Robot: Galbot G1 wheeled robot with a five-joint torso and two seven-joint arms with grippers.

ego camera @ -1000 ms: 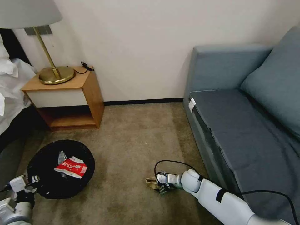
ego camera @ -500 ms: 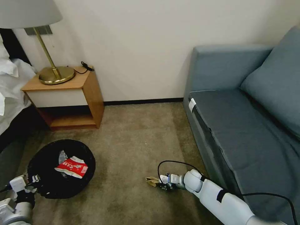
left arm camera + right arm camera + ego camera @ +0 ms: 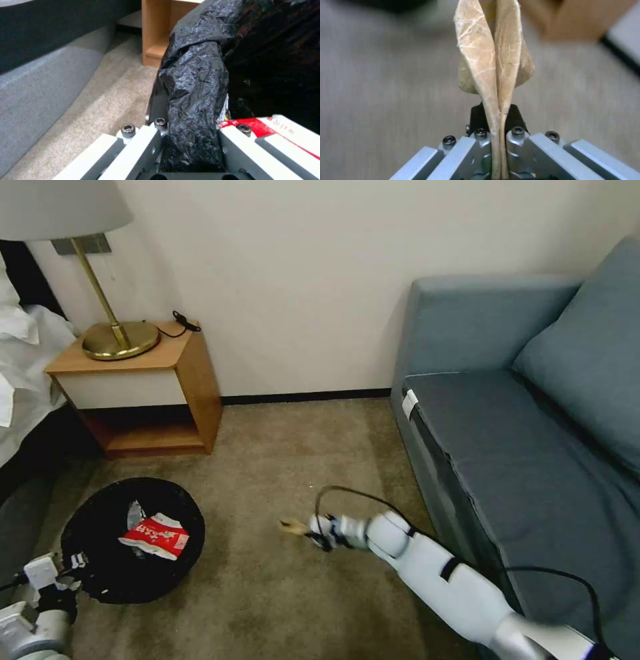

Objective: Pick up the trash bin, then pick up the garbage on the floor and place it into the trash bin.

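Tan paper bag [image 3: 493, 57] is sitting pinched flat between the closed fingers of the right gripper [image 3: 496, 130]; in the head view this bag [image 3: 291, 526] is hanging at the lower centre of the frame, seemingly just above the carpet [image 3: 280, 460], though the blur is making this hard to judge. At the lower left the left gripper [image 3: 67, 570] is clamping the near rim of the trash bin [image 3: 177, 540]; its fingers [image 3: 156, 105] are gripping the folded black liner [image 3: 196, 82]. Inside the bin a red-white packet [image 3: 155, 535] is lying. The bin is resting near a wooden nightstand [image 3: 143, 387].
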